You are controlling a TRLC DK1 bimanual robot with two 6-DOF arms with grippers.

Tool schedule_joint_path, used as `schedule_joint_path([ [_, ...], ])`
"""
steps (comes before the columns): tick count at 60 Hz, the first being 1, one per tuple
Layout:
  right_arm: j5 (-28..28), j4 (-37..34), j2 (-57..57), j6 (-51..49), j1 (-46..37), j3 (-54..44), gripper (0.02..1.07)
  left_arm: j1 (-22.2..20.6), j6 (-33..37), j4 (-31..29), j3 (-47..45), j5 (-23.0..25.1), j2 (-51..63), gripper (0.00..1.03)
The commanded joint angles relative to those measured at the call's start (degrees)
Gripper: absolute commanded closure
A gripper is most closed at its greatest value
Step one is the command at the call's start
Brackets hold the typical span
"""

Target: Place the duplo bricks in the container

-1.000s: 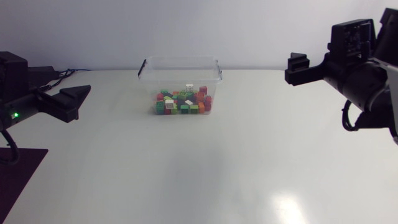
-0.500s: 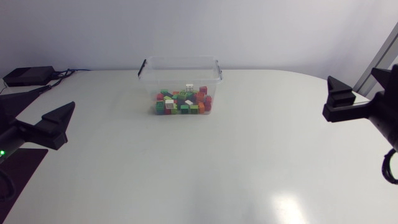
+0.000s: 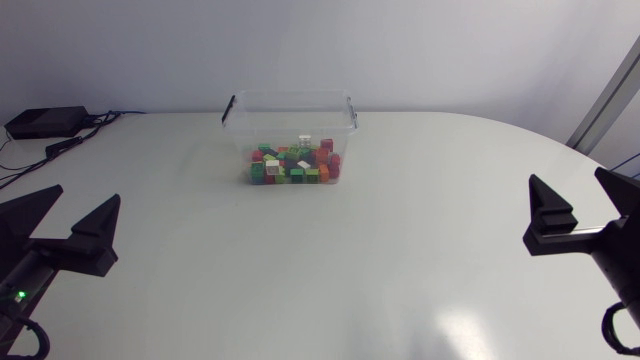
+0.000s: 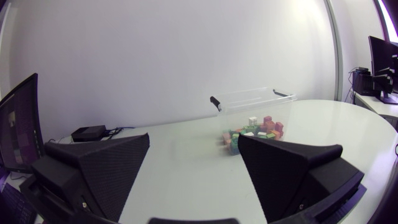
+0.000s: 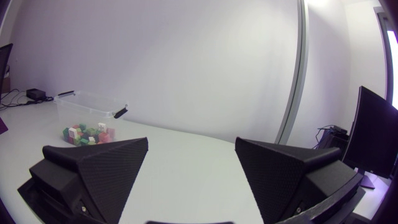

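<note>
Since every one of the duplo bricks (image 3: 292, 166) I can find lies inside the clear container (image 3: 290, 112), I judge the task done or all but done, with nothing apparent left to pick. The container stands open-topped at the far middle of the white table (image 3: 400, 260), bricks in a low mixed heap (red, green, white, orange) on its floor. A brick hidden behind the far wall cannot be ruled out, and the heap is too small to count.

Left gripper (image 3: 82, 197): near left corner, fingers spread wide, nothing between them. Right gripper (image 3: 568, 178): near right edge, likewise wide and empty. Both are well apart from the container.

View notes:
- Head view alone gives the whole tabletop and both arms at once, plus a small black box (image 3: 45, 122) with cables at the far left.
- Left wrist view looks across the table between its own fingers (image 4: 106, 168). It shows the black side clips (image 4: 216, 101) and the walls standing well above the heap, which the head view flattens.
- Right wrist view shows the container from its other side, far off to the left, with bare table between.
</note>
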Motion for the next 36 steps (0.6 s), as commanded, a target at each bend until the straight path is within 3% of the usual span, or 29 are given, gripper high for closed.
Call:
schedule_joint_path([
  [1, -1.45, -0.55, -2.57, 2.81, -1.32, -3.35, 0.06, -0.88, -2.84, 0.93, -3.06, -1.05, -2.38, 0.05],
  [24, -9.98, -1.04, -14.83, 9.98, -7.09, -15.31, 0.06, -4.01, -8.95, 1.23, -12.60, -6.33, -13.02, 0.05],
  [36, -9.98, -1.04, -14.83, 9.98, -7.09, -15.31, 0.06, -4.01, -8.95, 1.23, -12.60, -6.33, -13.02, 0.05],
])
